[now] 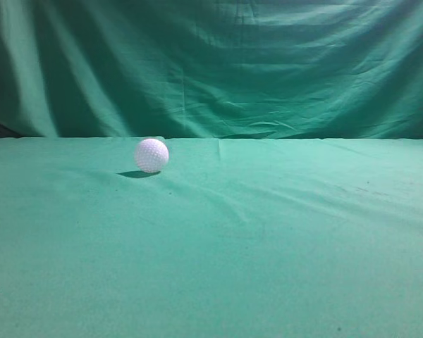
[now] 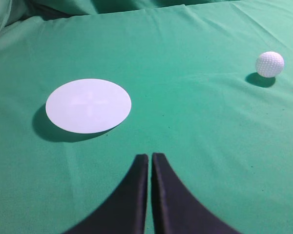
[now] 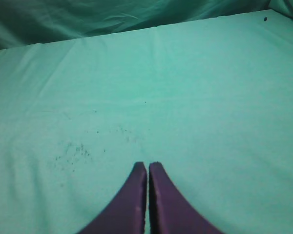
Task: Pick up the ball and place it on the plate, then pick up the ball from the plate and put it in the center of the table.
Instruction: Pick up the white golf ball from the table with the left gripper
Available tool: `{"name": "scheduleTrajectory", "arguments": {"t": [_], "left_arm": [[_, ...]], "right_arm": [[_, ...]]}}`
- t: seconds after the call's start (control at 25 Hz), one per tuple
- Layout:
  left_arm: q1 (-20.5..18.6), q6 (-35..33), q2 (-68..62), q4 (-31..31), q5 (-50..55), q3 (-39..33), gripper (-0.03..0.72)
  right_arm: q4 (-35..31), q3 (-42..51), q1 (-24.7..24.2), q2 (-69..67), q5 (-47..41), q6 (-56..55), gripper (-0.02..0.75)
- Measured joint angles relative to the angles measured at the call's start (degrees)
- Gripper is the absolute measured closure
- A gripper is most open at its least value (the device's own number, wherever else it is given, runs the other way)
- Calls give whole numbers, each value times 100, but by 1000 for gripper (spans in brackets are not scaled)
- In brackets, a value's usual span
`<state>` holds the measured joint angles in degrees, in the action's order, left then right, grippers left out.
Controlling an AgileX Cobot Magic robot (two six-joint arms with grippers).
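The white dimpled ball (image 1: pixel 151 155) rests on the teal-green table (image 1: pixel 268 239), left of middle near the far edge in the exterior view. It also shows in the left wrist view (image 2: pixel 269 64) at the upper right. A flat white round plate (image 2: pixel 88 105) lies on the cloth in the left wrist view, left of the ball and well apart from it. My left gripper (image 2: pixel 150 156) is shut and empty, hovering nearer than the plate and ball. My right gripper (image 3: pixel 147 165) is shut and empty over bare cloth. Neither gripper shows in the exterior view.
The dark green backdrop curtain (image 1: pixel 211 63) hangs behind the table's far edge. Faint dark specks (image 3: pixel 73 153) stain the cloth left of my right gripper. The plate is out of the exterior view.
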<state>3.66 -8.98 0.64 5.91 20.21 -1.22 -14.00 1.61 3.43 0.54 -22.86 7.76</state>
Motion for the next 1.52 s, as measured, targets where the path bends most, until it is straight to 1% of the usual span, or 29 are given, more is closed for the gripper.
{"name": "scheduleTrajectory", "arguments": {"t": [0.84,0.92,0.96,1.04,1.12,1.2,1.36,1.52], "left_arm": [[0,12,0,0,-25,0,688],[0,12,0,77,-174,0,688],[0,12,0,210,-334,0,688],[0,12,0,527,-881,0,688],[0,12,0,694,-1345,0,688],[0,12,0,744,-1590,0,688],[0,12,0,803,-1726,0,688],[0,24,0,807,-2539,0,688]], "right_arm": [[0,0,0,0,0,0,738],[0,0,0,0,0,0,738],[0,0,0,0,0,0,738],[0,0,0,0,0,0,738],[0,0,0,0,0,0,738],[0,0,0,0,0,0,738],[0,0,0,0,0,0,738],[0,0,0,0,0,0,738]]}}
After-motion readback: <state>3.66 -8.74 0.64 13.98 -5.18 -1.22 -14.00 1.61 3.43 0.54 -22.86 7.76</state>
